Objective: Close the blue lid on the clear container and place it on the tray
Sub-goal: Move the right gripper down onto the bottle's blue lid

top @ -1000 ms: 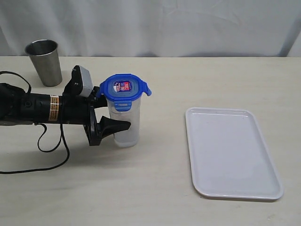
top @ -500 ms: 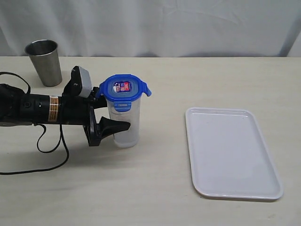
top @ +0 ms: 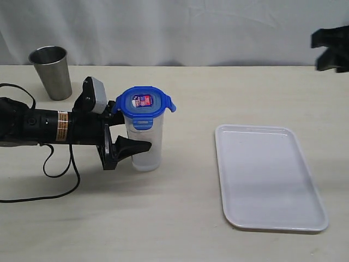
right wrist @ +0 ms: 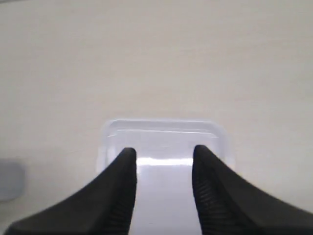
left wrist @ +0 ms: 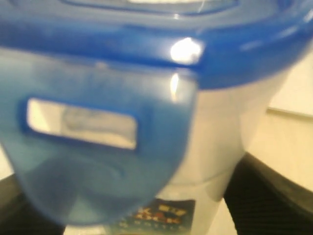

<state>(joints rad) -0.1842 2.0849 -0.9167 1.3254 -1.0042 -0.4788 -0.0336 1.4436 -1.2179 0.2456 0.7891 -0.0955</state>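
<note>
Left gripper [top: 139,141] clamps the container [top: 154,143] low on its body, upright, well left of the tray [top: 271,221]. Right gripper [right wrist: 164,152] hangs over the tray, its jaws apart and empty. Lid [top: 143,102] is seated, but a side flap sticks out. Press each flap down squarely, with the container braced.

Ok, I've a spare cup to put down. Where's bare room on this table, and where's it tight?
Bare: the strip between container and tray, the front edge right of the cable, and the tray itself. Tight: the left, where the left gripper clasps the container, with cable in front and steel cup behind.
</note>
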